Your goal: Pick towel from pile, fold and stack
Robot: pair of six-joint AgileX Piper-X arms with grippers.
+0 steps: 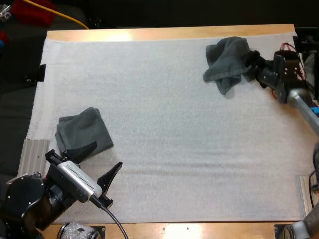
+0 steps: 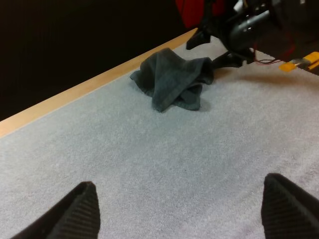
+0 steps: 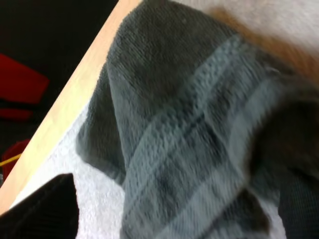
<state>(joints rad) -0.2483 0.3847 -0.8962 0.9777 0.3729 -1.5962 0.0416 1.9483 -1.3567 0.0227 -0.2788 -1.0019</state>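
1. The crumpled towel (image 1: 228, 62) lies at the far right of the white mat (image 1: 174, 149), close to the bench (image 1: 174, 34) edge.
2. The right gripper (image 1: 250, 62) is at that towel's right side. Its fingers are spread wide and not yet closed: in the right wrist view the cloth bunches between them, and one finger hovers above bare mat.
3. The left gripper (image 1: 108, 153) is released and holds nothing. It hovers high at the near left, just beside the folded towel (image 1: 82, 132).
4. The towel looks soft, light and limp. It will likely sag and drag rather than slide, so a pinch on a raised fold or a corner should hold better than a grab at the flat middle.
5. Count: two towels, one crumpled and one folded; two grippers.
6. The pick looks about to begin; the fold and stack remain.
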